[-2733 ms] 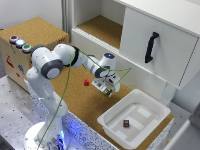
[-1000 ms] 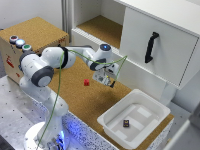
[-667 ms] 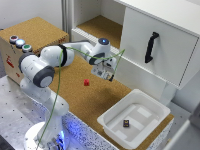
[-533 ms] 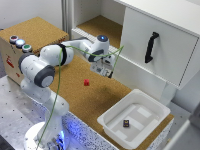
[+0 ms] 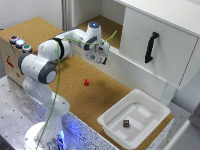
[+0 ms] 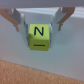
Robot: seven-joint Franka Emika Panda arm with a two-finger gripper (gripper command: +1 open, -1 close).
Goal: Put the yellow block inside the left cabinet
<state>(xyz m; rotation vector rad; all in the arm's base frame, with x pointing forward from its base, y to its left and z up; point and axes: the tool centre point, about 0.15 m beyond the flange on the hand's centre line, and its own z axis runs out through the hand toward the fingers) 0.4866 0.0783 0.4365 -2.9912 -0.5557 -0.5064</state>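
Since half a second ago, the white Franka arm's gripper (image 5: pixel 101 55) has moved closer to the white-walled, cork-floored left cabinet (image 5: pixel 102 26). Its fingers (image 6: pixel 17 20) clamp the small yellow cube block (image 6: pixel 39 37), while the tiny red block (image 5: pixel 86 82) lies unmoved on the cork.

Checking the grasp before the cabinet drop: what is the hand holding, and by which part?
The hand holds the yellow block, its fingers pinching two opposite sides, the face marked N toward the wrist camera.

Exterior view high, oblique, wide, wrist view close on hand (image 6: pixel 39 26)
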